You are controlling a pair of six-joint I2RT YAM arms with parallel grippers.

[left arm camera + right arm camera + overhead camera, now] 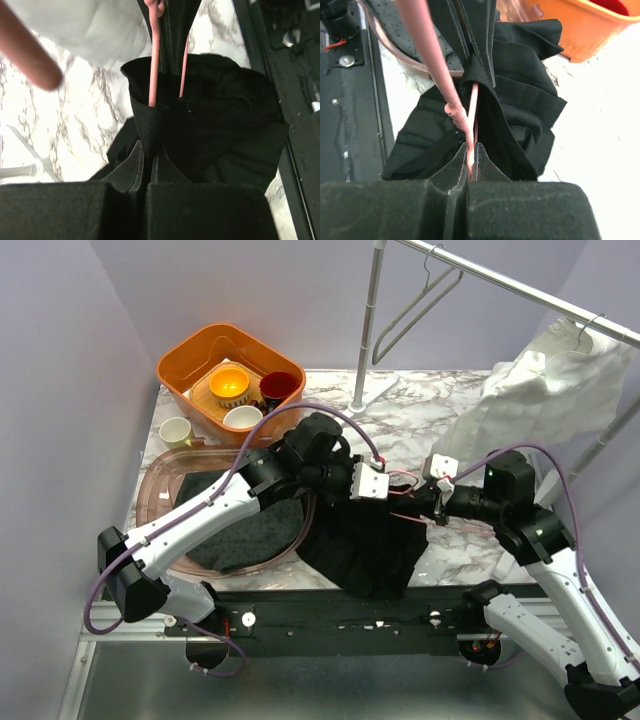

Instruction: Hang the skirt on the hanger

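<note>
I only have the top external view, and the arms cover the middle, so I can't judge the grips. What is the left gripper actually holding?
Observer: In the left wrist view, the left gripper is shut on the black waistband of the skirt.
Operator: And the right one?
Observer: The right wrist view shows the right gripper shut on a thin pink bar of the hanger.
Operator: Is the hanger inside the skirt yet?
Observer: Partly. In the left wrist view, two pink bars pass down into the waistband opening. Fabric hides how far they reach.
</note>
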